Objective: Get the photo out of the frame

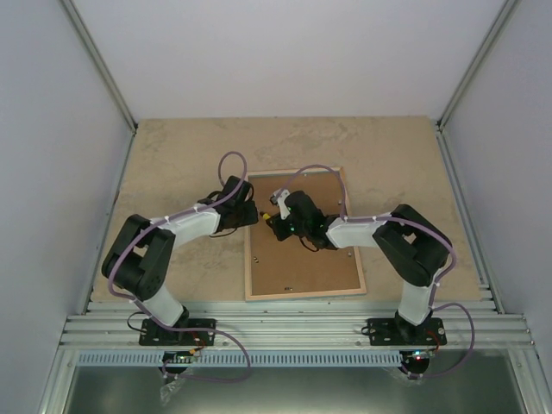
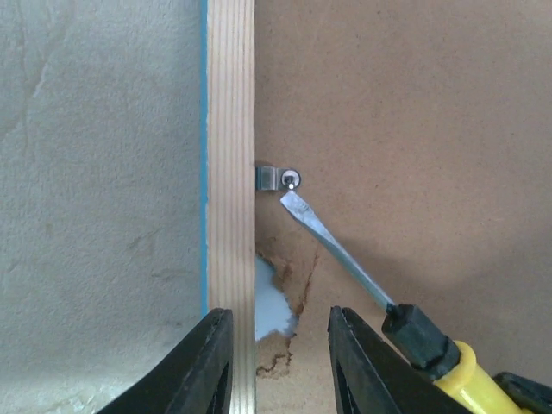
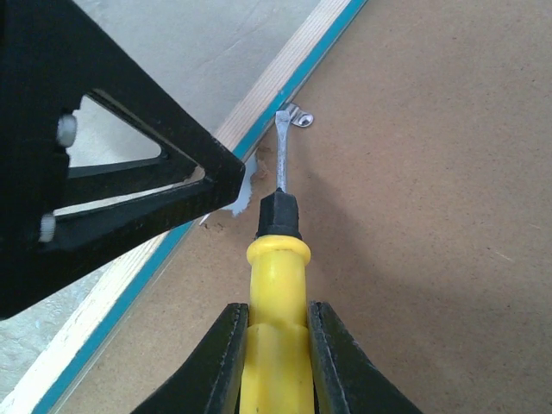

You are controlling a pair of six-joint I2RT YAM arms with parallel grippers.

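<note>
hovering over frame (image 2: 231,129) edge, left pincer (image 2: 280,345), right pincer (image 3: 278,315) gripping screwdriver (image 3: 277,259)

Checked in all three views: no lettering, label, brand mark, number or sign can be read on any surface. Nothing legible is noted.

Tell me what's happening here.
The frame lies face down, its brown backing still in. The right arm's fingers grip a yellow screwdriver, blade tip at a metal clip on the frame's edge. The left arm's fingers hover open over that edge nearby. The photo isn't visible.
</note>
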